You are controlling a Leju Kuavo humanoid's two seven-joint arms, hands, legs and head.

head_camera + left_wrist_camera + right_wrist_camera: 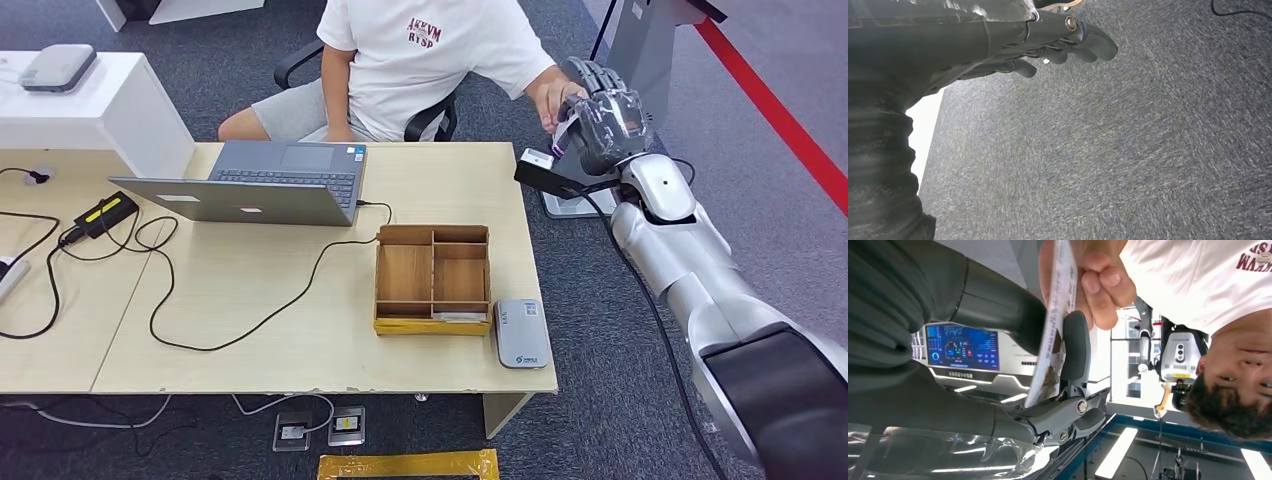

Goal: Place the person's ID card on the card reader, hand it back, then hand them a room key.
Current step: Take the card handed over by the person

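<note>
Past the desk [300, 330] edge, your right hand [608, 118] pinches the card [1050, 335] with the person's hand [1098, 282]; left hand [1058, 42] hangs empty, fingers loosely curled, over carpet.

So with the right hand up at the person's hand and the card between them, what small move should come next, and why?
Probably close the fingers of the right hand firmly on the card and wait for release. The person's hand pinches the card, with the thumb and a finger on either side of it. The reader lies bare on the table, so pulling away now seems premature.
</note>
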